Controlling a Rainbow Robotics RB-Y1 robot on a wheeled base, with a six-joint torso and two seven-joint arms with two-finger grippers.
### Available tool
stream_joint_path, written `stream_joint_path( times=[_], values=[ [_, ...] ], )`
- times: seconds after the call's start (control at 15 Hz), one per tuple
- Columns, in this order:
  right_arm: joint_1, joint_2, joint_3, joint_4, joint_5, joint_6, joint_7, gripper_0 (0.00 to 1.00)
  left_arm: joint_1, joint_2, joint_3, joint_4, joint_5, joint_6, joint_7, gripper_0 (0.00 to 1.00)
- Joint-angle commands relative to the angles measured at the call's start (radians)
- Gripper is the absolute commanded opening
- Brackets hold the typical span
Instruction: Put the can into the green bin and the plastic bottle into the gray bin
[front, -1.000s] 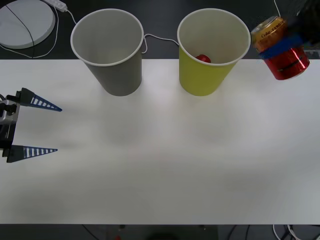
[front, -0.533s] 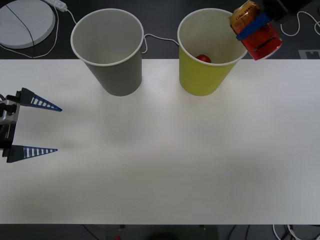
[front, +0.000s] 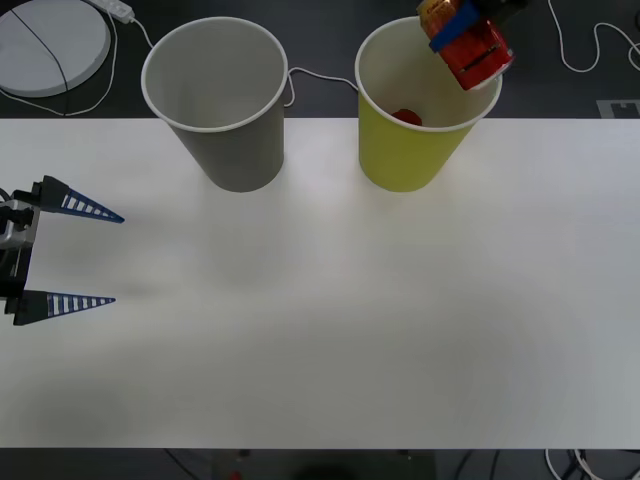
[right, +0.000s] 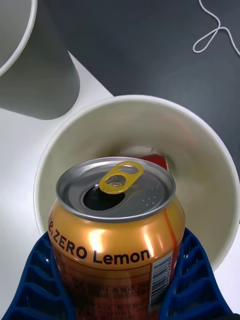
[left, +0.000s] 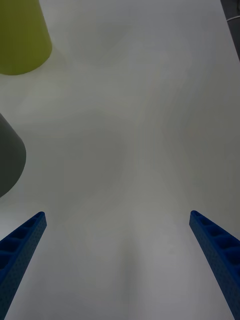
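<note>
Can in my right end effector hangs tilted over the far rim of the green bin, my blue fingers clamped on its mid-to-upper body, one on each side, with the gold top and pull-tab pointing away from me toward the bin's mouth. From my right wrist I look straight past the can into the white inside of the green bin, where something red already lies at the bottom. I judge the can light and probably empty, since its mouth is open; thin aluminium like this is stiff enough to hold but will dent if I squeeze hard, and its glossy wall is slippery, so the mid-to-upper body grip across the diameter seems the right hold. The gray bin stands just beside the green one on the table. My left end effector waits spread wide over the table's left edge, holding nothing. No plastic bottle is in sight on the table.
</note>
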Motion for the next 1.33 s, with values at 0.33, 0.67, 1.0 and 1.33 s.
stream_joint_path(
  times=[0.33, 0.67, 1.0, 1.33],
  values=[
    [-0.016, 0.033, 0.0, 0.026, 0.012, 0.018, 0.04, 0.44, 0.0, 0.0, 0.0, 0.0, 0.0, 0.0, 0.0, 1.0],
    [-0.014, 0.013, 0.0, 0.018, -0.045, 0.003, 0.065, 1.0, 0.0, 0.0, 0.0, 0.0, 0.0, 0.0, 0.0, 1.0],
    [-0.005, -0.135, -0.012, -0.079, -0.208, -0.095, 0.105, 1.0, 0.0, 0.0, 0.0, 0.0, 0.0, 0.0, 0.0, 1.0],
    [0.194, -0.271, -0.224, -0.247, -0.34, -0.132, 0.284, 1.0, 0.0, 0.0, 0.0, 0.0, 0.0, 0.0, 0.0, 1.0]
  ],
)
